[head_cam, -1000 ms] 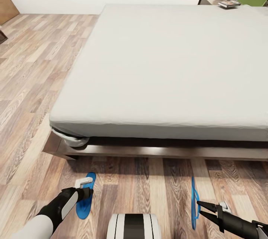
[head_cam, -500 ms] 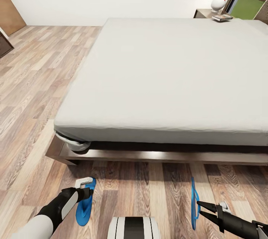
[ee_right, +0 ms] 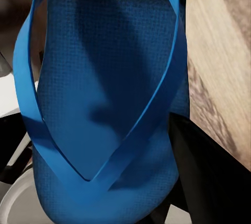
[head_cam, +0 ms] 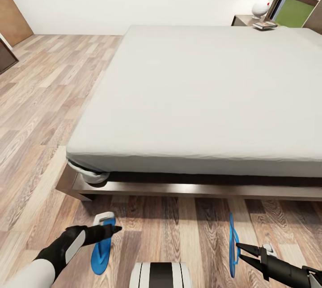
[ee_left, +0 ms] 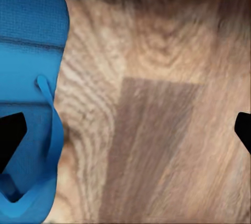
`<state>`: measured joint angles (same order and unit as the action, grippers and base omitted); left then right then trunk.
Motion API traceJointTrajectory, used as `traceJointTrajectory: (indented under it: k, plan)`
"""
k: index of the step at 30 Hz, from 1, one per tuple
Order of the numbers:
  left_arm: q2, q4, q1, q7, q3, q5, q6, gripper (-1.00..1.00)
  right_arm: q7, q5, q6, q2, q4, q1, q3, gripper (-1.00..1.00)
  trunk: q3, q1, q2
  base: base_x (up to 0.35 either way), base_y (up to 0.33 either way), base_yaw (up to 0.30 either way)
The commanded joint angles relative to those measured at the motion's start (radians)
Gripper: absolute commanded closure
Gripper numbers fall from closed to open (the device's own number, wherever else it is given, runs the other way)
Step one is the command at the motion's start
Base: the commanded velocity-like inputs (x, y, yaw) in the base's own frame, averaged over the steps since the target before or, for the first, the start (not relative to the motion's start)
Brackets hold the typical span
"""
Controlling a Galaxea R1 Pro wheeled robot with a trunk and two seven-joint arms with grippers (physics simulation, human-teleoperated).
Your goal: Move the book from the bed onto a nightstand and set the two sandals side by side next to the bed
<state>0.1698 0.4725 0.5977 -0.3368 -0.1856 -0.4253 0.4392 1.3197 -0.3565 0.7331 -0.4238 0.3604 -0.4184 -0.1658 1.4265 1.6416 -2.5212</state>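
I'm on the sandal step now. My right tool (head_cam: 239, 252) is clenched on one sandal (head_cam: 232, 245), holding it on edge just above the floor (head_cam: 179, 225) in front of the bed (head_cam: 201, 95); in the right wrist view the blue sole (ee_right: 99, 104) and straps sit between the jaws. The other sandal (head_cam: 101, 247) lies flat on the floor, also in front of the bed, near the bed's foot corner and well apart from the held one. My left tool (head_cam: 112, 230) hangs over that flat sandal, and I read it as released: in the left wrist view its dark fingertips (ee_left: 10, 138) stand wide apart with bare planks between them and the sandal (ee_left: 29, 93) under one tip.

The book part looks done to me. A small dark thing that I take for the book (head_cam: 264, 25) rests on the nightstand (head_cam: 243, 20) at the far side of the bed, beside a white lamp (head_cam: 260, 8), though it is too small to read.

Next, I judge, I need to bring the held sandal across toward the flat one, turn it sole down and set it alongside, close to the bed frame, before opening the jaws.

No containers here to report.
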Motion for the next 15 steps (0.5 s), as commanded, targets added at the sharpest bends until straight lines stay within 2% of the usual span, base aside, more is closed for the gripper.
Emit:
traceJointTrajectory:
  k: [1,3,6,8,10,11,12,14,15]
  plan:
    - [0.015,0.001,0.000,-0.065,-0.004,-0.006,0.020,-1.00,-0.001,-0.001,0.008,0.000,0.000,0.000,-0.001,1.00,0.001,0.000,0.000,0.000,0.000,0.000]
    - [0.053,0.000,0.000,-0.170,-0.001,-0.009,0.040,-1.00,-0.002,0.001,0.005,0.000,-0.001,0.000,-0.001,1.00,0.001,0.000,0.000,0.000,0.000,0.000]
    - [0.098,-0.007,-0.004,-0.263,0.019,-0.012,0.048,-1.00,-0.006,0.002,0.002,0.000,-0.002,0.000,-0.001,1.00,0.001,0.000,0.000,0.000,0.000,0.000]
    - [0.124,-0.021,-0.009,-0.307,0.051,-0.013,0.049,-1.00,-0.010,0.003,0.001,-0.001,-0.002,0.000,-0.001,1.00,0.001,0.000,0.000,0.000,0.000,0.000]
    - [0.155,-0.081,-0.012,-0.364,0.095,-0.013,0.046,-1.00,-0.032,0.004,-0.003,-0.001,0.002,0.000,-0.001,1.00,0.001,0.000,0.000,0.000,0.000,0.000]
    - [0.174,-0.151,-0.012,-0.412,0.137,-0.013,0.038,-1.00,-0.071,0.005,-0.008,-0.001,0.008,0.000,-0.001,1.00,0.001,0.000,0.000,0.000,0.000,0.000]
    - [0.181,-0.191,-0.013,-0.437,0.169,-0.014,0.021,-1.00,-0.112,0.006,-0.015,-0.001,0.022,0.000,-0.001,1.00,0.001,0.000,0.000,0.000,0.000,0.000]
    - [0.189,-0.236,-0.013,-0.464,0.228,-0.015,-0.045,-1.00,-0.223,0.006,-0.031,-0.001,0.072,0.000,0.000,1.00,0.001,0.000,0.000,0.000,0.000,0.000]
    - [0.189,-0.250,-0.013,-0.470,0.245,-0.015,-0.081,-1.00,-0.286,0.006,-0.036,0.000,0.099,0.000,0.000,1.00,0.001,0.000,0.000,0.000,0.000,0.000]
